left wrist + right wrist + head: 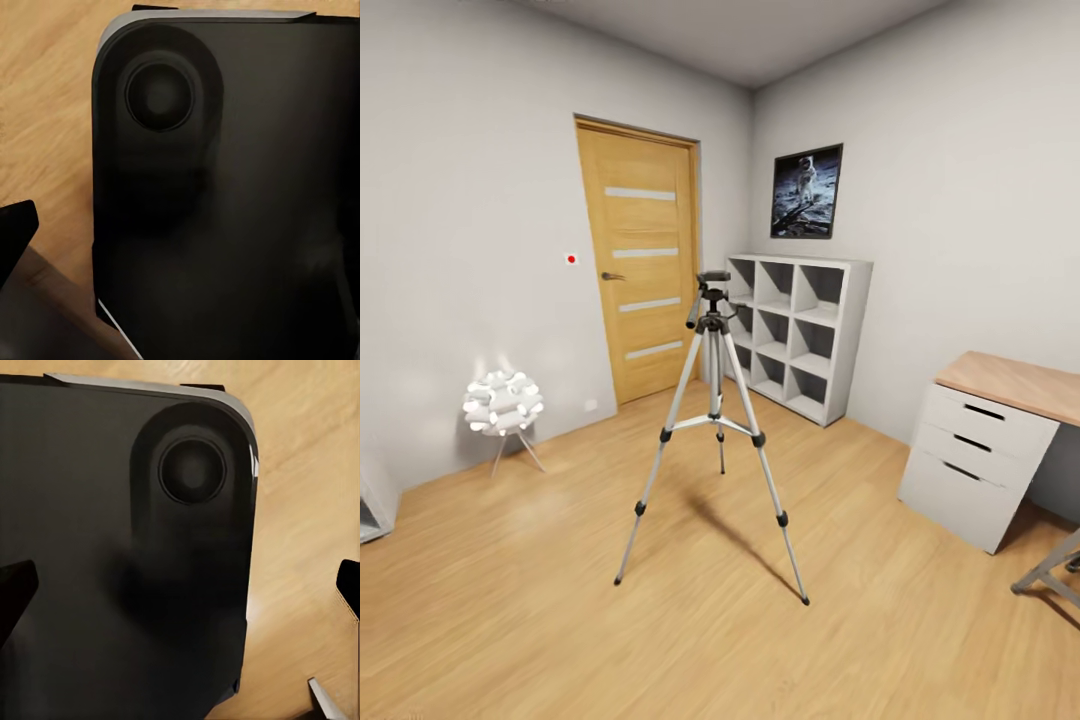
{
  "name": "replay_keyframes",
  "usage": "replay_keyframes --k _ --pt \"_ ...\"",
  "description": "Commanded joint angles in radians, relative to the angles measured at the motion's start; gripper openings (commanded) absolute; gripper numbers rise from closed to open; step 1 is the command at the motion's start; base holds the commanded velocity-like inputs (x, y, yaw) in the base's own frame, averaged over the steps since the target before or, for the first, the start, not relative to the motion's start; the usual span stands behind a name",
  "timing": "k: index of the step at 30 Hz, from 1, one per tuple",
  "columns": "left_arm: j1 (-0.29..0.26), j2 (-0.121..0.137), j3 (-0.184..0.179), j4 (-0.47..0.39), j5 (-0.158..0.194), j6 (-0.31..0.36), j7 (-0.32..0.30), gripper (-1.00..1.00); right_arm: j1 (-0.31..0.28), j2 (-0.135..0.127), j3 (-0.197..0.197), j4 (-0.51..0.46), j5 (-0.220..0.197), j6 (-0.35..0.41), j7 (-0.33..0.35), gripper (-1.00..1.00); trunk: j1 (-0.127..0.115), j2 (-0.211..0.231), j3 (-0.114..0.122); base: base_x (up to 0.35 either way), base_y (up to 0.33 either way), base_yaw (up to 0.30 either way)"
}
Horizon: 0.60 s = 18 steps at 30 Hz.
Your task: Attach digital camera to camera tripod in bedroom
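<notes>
Tripod (712, 420) upright mid-floor, bare wooden floor (560, 600) all round; shelves (795, 335) behind. Jaw state: cannot tell.

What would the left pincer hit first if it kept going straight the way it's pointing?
Most likely the robot's own black base panel, which sits right ahead in the left wrist view, with wooden floor beyond its edge. How far off it is cannot be judged.
</notes>
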Motion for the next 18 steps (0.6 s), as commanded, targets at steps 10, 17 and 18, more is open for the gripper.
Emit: replay_keyframes --k 10,17,18 --pt "0.000 0.000 0.001 -0.001 0.007 -0.001 0.000 1.00 0.000 -0.002 0.001 0.000 0.001 -0.002 -0.001 1.00 0.000 0.000 -0.001 0.010 0.000 0.261" --pt "0.000 0.000 0.001 -0.001 0.007 -0.001 0.000 1.00 0.000 -0.002 0.001 0.000 0.001 -0.002 -0.001 1.00 0.000 0.000 -0.001 0.000 0.000 0.269" --pt "0.000 0.000 0.001 -0.001 0.007 -0.001 0.000 1.00 0.000 -0.002 0.001 0.000 0.001 -0.002 -0.001 1.00 0.000 0.000 -0.001 0.000 0.000 0.269"
